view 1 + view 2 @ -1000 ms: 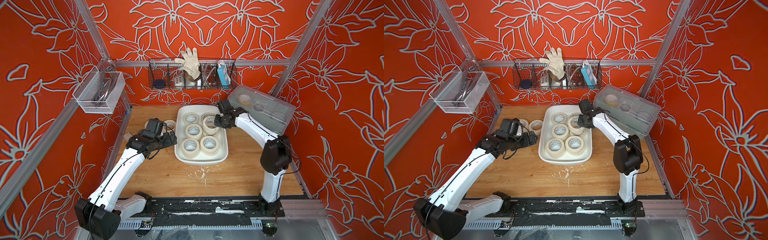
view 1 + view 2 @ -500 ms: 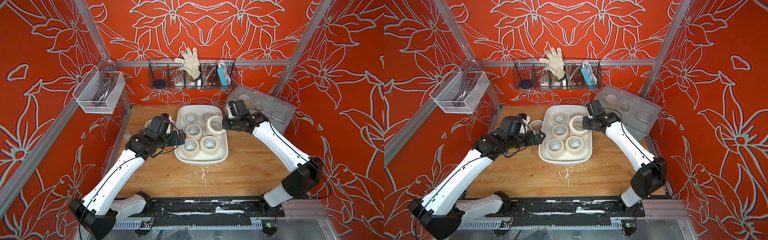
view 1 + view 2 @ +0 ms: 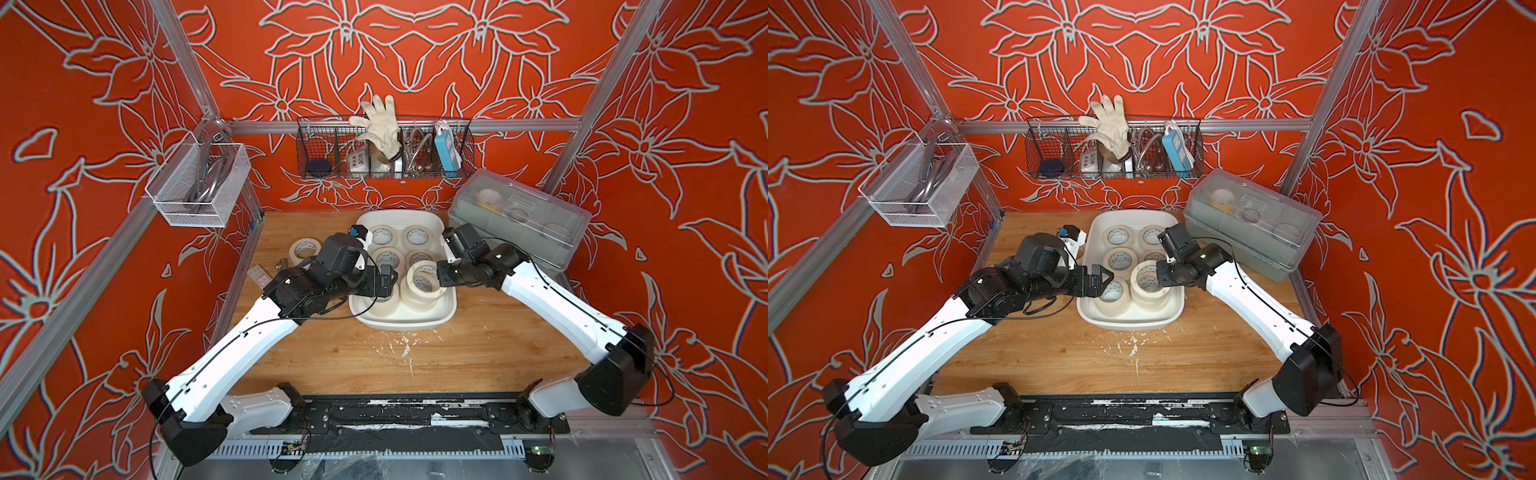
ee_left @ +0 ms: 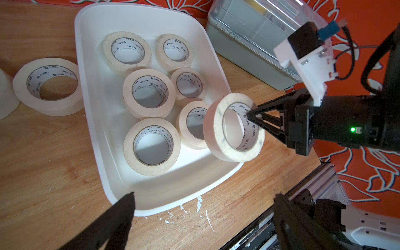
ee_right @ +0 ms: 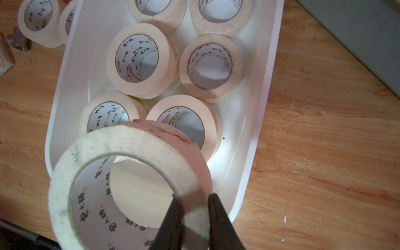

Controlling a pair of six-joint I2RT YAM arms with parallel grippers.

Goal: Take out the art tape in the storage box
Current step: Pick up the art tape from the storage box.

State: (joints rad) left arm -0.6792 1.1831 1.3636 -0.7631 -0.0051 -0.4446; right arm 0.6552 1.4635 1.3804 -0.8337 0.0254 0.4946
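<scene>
The storage box (image 3: 399, 215) (image 3: 1128, 214) (image 4: 97, 108) (image 5: 266, 86) is a shallow white tub in mid-table. Several cream art tape rolls (image 3: 388, 259) (image 4: 149, 93) lie flat in it, some stacked. My right gripper (image 3: 440, 278) (image 3: 1160, 277) (image 4: 251, 114) (image 5: 192, 197) is shut on the wall of one roll (image 3: 415, 276) (image 3: 1140, 274) (image 4: 218, 129) (image 5: 129, 138). That roll hangs tilted above the tub's near right part. My left gripper (image 3: 384, 282) (image 3: 1100, 282) (image 4: 204, 194) stands open and empty over the tub's near left edge.
Two more rolls (image 3: 305, 249) (image 4: 47, 86) (image 5: 39, 19) lie on the wood left of the tub, near a small metal fitting (image 3: 282, 264) and a small flat box (image 3: 259, 276). A grey-green lidded box (image 3: 519, 220) stands at the back right. Wire baskets (image 3: 384, 153) (image 3: 199, 183) hang on the walls.
My right gripper lifted a roll from the tub's far right and carried it toward the near side. My left arm swung right from beside the tub to over its near left edge.
</scene>
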